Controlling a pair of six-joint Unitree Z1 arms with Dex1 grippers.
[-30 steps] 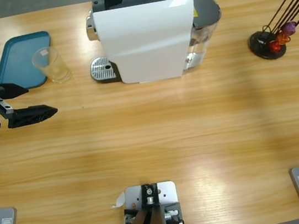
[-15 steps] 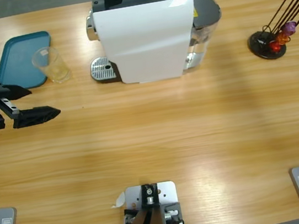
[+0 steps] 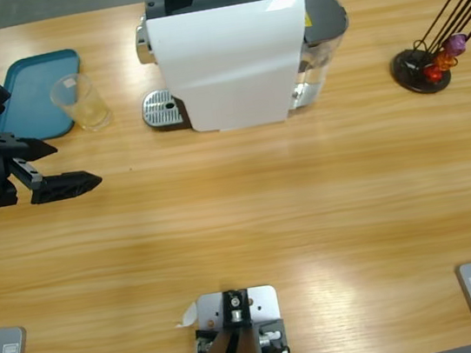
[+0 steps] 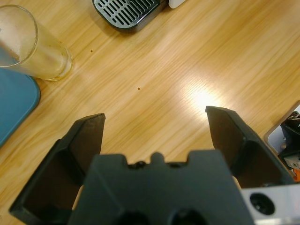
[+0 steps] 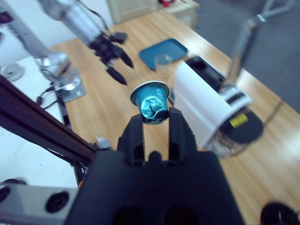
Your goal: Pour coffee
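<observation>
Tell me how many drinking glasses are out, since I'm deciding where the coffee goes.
1. The glass stands on the table between the blue tray and the coffee machine. More might hide behind the machine.

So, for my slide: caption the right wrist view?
Right gripper pinching a blue coffee capsule above the table.

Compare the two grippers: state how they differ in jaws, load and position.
The left gripper has its jaws spread wide; the right gripper is shut. The left gripper holds nothing; the right gripper pinches a blue coffee capsule. The left gripper sits low over the table near the glass; the right gripper is raised high above the table. Both have black jaws.
</observation>
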